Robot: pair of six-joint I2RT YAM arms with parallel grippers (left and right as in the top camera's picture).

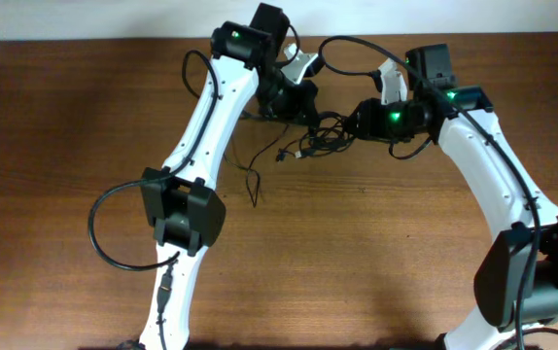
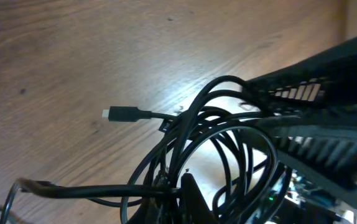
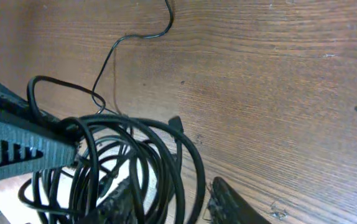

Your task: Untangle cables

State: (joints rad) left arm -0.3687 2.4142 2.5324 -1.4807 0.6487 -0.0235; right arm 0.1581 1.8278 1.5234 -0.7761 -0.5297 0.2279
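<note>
Left claw [image 2: 267, 116] looked pinched, and right claw [image 3: 73, 132] still closing, on the tangled cables [image 1: 323, 136] bunched between them far across the table [image 1: 65, 194], so I judged a slow, gentle pull apart wisest.

No text, label, brand, number or sign can be read in any of the three views. The white arms [image 1: 211, 117], cables [image 1: 320, 136] and tabletop [image 1: 357, 262] show no legible marking. The green lights [image 1: 393, 118] are plain dots.
</note>
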